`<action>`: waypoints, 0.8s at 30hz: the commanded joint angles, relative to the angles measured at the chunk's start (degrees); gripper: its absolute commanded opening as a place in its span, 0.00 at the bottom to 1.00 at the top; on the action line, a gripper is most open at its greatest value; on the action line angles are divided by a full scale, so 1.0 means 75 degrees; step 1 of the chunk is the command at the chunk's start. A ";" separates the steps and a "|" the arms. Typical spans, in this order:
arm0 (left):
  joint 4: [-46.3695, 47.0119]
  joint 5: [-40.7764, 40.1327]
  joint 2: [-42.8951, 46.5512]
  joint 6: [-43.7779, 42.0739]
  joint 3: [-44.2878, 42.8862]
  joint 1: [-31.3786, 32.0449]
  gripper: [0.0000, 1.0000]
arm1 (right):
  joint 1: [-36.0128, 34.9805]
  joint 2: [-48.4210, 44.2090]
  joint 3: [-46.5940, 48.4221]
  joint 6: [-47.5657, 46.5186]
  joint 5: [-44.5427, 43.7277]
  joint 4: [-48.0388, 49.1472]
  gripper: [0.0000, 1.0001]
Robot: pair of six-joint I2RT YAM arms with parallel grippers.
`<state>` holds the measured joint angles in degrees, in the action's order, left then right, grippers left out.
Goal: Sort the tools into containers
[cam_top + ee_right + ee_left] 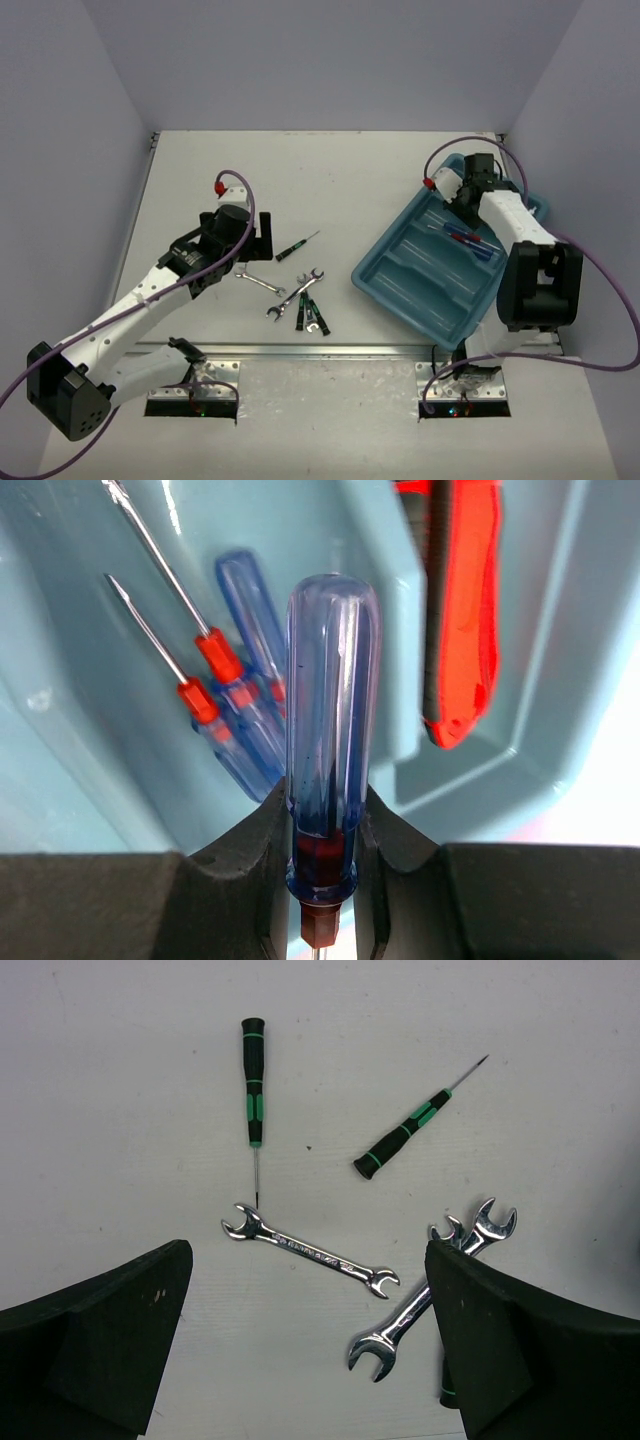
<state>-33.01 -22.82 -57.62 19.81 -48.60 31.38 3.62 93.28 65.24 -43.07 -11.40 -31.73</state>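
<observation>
The teal tray sits at the right, its long compartments running diagonally. My right gripper hangs over its far end, shut on a clear blue-handled screwdriver that stands up between the fingers. Below it in one compartment lie three blue screwdrivers with red collars. A red-handled tool lies in the neighbouring compartment. My left gripper is open above the table. Ahead of it lie a silver wrench, two crossed wrenches and two black-green screwdrivers.
The loose tools lie mid-table: a wrench, crossed wrenches, a thin screwdriver and green-black drivers. White walls close the table on the left, back and right. A metal rail runs along the near edge.
</observation>
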 commanded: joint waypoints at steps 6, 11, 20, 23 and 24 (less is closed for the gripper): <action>0.0183 -0.0321 0.0370 0.0019 -0.0003 0.0138 1.00 | -0.0023 -0.0415 -0.0114 0.0108 0.0066 0.0343 0.23; 0.0152 -0.0391 0.0394 0.0042 -0.0015 0.0153 1.00 | -0.0270 -0.0008 0.0030 0.0289 -0.0302 0.0137 0.52; 0.0241 -0.0181 0.0335 0.0042 -0.0012 -0.0103 1.00 | -0.1421 -0.0315 0.1740 0.1572 -0.1121 -0.0490 0.99; 0.0250 -0.0114 0.0335 0.0051 -0.0012 -0.0296 1.00 | -0.2621 -0.0639 0.2347 0.2503 -0.2202 -0.0723 0.99; 0.0247 -0.0110 0.0335 0.0060 -0.0012 -0.0348 1.00 | -0.3269 -0.0716 0.2482 0.2870 -0.2837 -0.0769 0.99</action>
<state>-33.01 -24.01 -55.88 19.87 -48.51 30.64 -8.90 93.91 77.10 -32.45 -20.74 -36.59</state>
